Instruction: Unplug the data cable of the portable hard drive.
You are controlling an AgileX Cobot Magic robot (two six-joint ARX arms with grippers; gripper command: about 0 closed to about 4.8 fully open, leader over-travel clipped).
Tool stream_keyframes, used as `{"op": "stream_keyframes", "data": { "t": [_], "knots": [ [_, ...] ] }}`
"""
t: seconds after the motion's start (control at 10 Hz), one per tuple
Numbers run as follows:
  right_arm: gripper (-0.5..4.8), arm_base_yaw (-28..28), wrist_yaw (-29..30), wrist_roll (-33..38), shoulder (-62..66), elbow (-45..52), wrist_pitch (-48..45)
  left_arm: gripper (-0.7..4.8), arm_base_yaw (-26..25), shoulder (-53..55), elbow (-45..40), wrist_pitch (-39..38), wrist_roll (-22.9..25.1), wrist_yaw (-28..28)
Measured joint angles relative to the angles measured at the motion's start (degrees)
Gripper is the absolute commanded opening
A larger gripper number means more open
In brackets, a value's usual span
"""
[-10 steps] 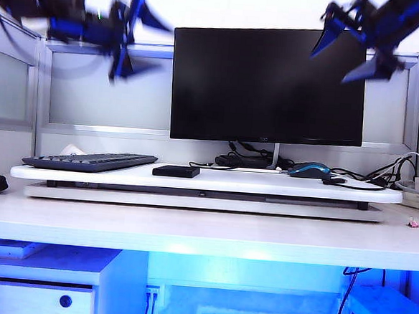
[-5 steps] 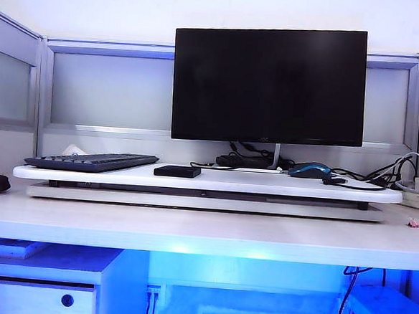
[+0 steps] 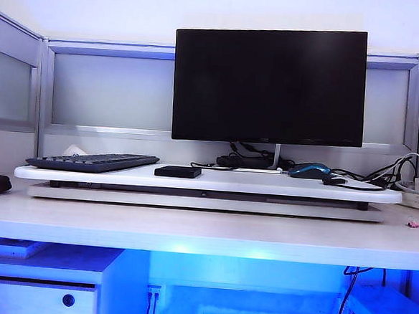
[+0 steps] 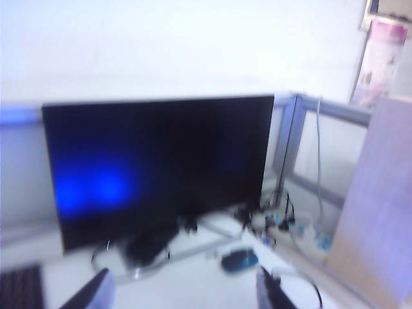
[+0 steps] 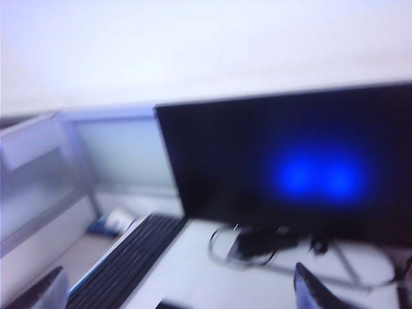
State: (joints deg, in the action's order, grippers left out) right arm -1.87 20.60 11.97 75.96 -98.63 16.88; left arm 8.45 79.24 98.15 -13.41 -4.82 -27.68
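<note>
The portable hard drive (image 3: pixel 177 171) is a small flat black box lying on the white raised shelf (image 3: pixel 207 183), in front of the monitor's left end. The thin black data cable (image 3: pixel 205 165) runs from behind the drive toward the monitor stand. Neither arm shows in the exterior view. In the blurred left wrist view my left gripper (image 4: pixel 185 297) is open and empty, high above the shelf near the blue mouse (image 4: pixel 239 259). My right gripper (image 5: pixel 180 295) is open and empty above the shelf beside the keyboard (image 5: pixel 132 264). A dark corner (image 5: pixel 172 305), possibly the drive, shows at that view's edge.
A black monitor (image 3: pixel 269 84) stands at the back of the shelf, with a black keyboard (image 3: pixel 90 162) on the left and a blue-and-black mouse (image 3: pixel 309 170) on the right. Tangled black cables (image 3: pixel 249 160) lie behind. A white power strip (image 3: pixel 417 189) sits far right. Partition walls enclose the desk.
Both arms hung blurred at the top of the exterior view a second ago. They have risen out of it, the left one leaving last. Nothing on the shelf moved.
</note>
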Motion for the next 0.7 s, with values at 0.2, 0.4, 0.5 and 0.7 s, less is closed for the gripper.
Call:
{"op": "stream_keyframes", "data": {
  "t": [0.2,0.4,0.5,0.7],
  "knots": [
    [4.48,-1.66,-0.04,-1.14,-2.51,0.66,2.71,2.71,0.00,-4.15,-2.14,-6.60,3.76,2.05],
    [4.23,-1.92,-1.05,-1.44,-4.87,0.63,2.69,2.71,-0.04,-7.85,-5.16,-7.82,3.98,2.67],
    [4.22,-1.92,-1.11,-1.42,-6.10,0.63,2.16,2.70,-0.02,-9.92,-5.64,-7.87,3.48,2.69],
    [4.22,-1.95,-1.07,-1.36,-10.03,0.59,2.82,2.70,0.00,-15.08,-5.75,-8.24,2.60,2.64]
  ]
}}
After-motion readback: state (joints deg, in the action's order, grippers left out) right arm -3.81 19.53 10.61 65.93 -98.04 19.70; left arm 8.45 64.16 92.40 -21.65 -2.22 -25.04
